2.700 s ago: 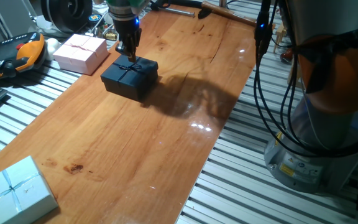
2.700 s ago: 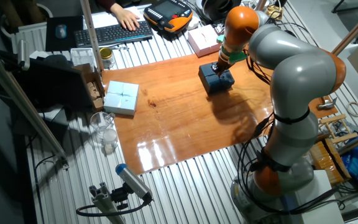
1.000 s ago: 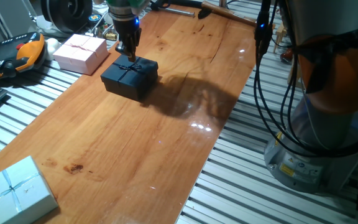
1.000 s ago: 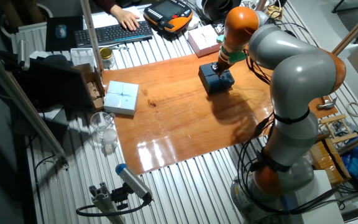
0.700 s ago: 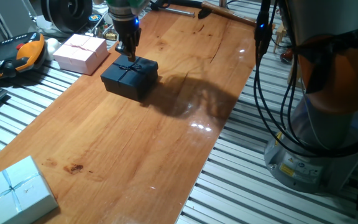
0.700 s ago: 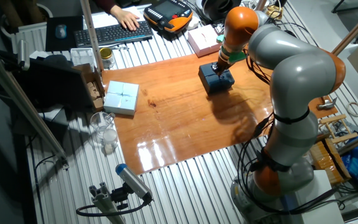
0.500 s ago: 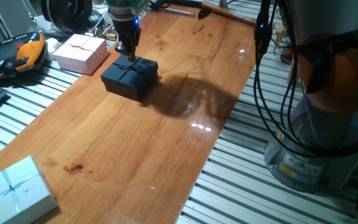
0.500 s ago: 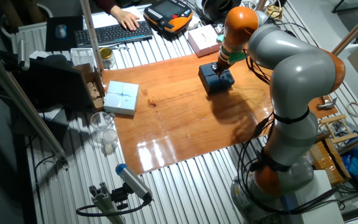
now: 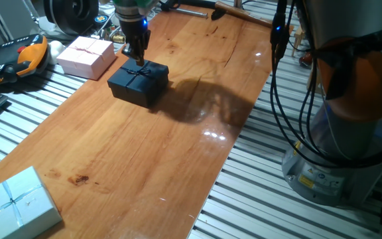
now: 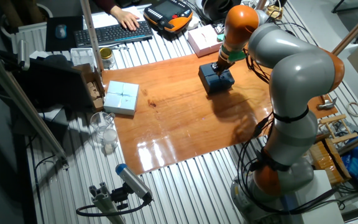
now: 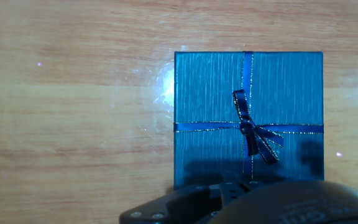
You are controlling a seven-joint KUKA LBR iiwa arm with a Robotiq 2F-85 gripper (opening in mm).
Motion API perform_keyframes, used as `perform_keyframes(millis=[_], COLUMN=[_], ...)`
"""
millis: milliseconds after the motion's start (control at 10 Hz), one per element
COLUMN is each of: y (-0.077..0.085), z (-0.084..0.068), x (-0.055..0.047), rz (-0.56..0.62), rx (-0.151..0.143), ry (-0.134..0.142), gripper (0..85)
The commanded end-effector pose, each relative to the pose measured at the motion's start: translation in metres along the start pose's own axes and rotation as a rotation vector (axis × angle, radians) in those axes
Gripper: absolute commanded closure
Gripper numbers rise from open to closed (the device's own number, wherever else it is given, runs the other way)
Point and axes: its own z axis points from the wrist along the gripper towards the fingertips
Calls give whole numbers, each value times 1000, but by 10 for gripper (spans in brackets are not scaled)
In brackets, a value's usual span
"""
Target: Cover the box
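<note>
The box [image 9: 140, 85] stands near the far left of the wooden table, closed by a dark lid [image 11: 211, 93] tied with a ribbon and bow. The lid lies flat and square on it. In the other fixed view the box [image 10: 216, 79] sits under the orange wrist. My gripper [image 9: 136, 54] points straight down just above the bow, and it holds nothing. In the hand view only the hand's body shows at the bottom edge, with two separate finger shadows on the lid. The bow lies loose and unpinched.
A pink ribboned box [image 9: 85, 56] lies left of the box on the slatted bench. A pale blue ribboned box [image 9: 15, 202] sits at the near left table corner. A teach pendant [image 9: 18, 58], keyboard [image 10: 110, 32] and a person's hand [image 10: 128, 20] are beyond the table.
</note>
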Motion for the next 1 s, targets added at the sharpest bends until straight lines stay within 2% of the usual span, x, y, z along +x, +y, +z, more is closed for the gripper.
perform_keyframes(millis=[0, 200, 400, 500, 700, 900], y=[0, 0, 0, 0, 0, 0], z=[0, 0, 0, 0, 0, 0], x=[0, 0, 0, 0, 0, 0], rz=[16, 24, 29, 33, 34, 23], rx=[3, 4, -2, 2, 20, 23], ry=[1, 3, -31, -25, 17, 26], gripper=[850, 850, 850, 850, 850, 850])
